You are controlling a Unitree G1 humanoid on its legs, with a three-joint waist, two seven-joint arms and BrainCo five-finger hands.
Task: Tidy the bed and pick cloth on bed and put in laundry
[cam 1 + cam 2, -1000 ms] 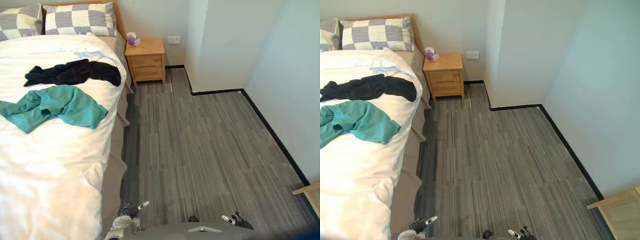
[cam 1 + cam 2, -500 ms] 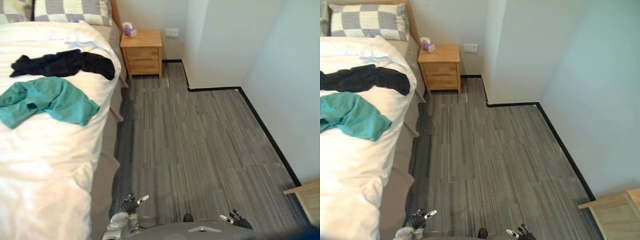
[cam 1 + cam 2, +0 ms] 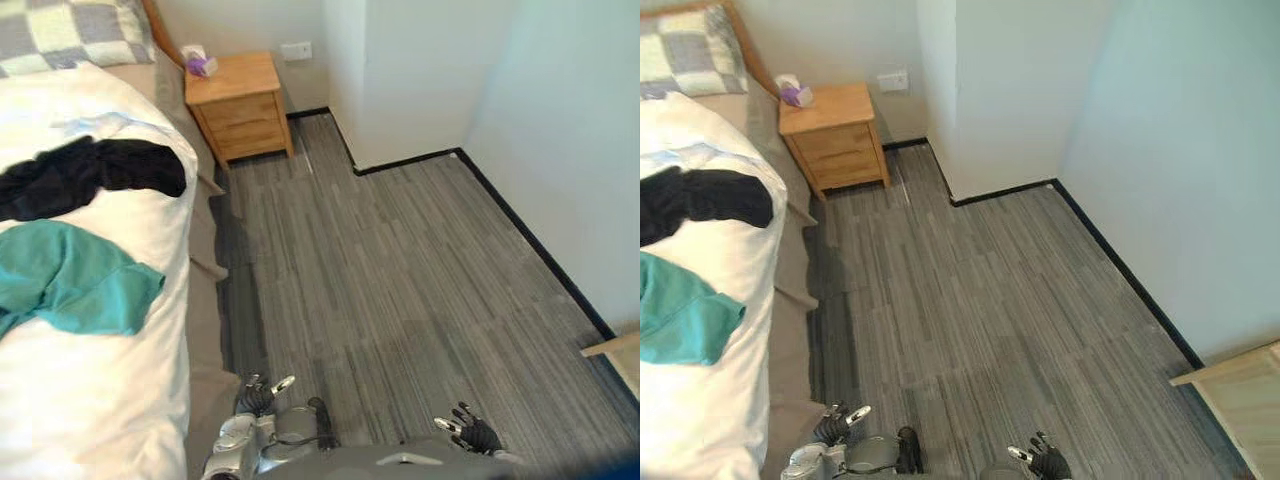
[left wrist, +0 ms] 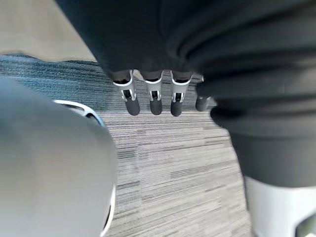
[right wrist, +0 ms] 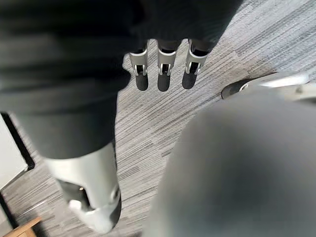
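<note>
A bed with a white duvet fills the left side of the eye views. A black cloth lies across it near the checked pillow. A teal cloth lies crumpled closer to me, by the bed's right edge. My left hand hangs low beside the bed's corner, fingers relaxed over the carpet and holding nothing. My right hand hangs low over the floor on the right, its fingers straight and empty too.
A wooden nightstand with a tissue box stands beside the bed's head. Grey striped carpet spreads between bed and white walls. A wall corner juts out. A light wooden piece shows at the right edge.
The whole picture has swung, so the camera moved: bed and nightstand sit further left in view and tilted. The cloths lie as before. Both hands stay low and empty.
</note>
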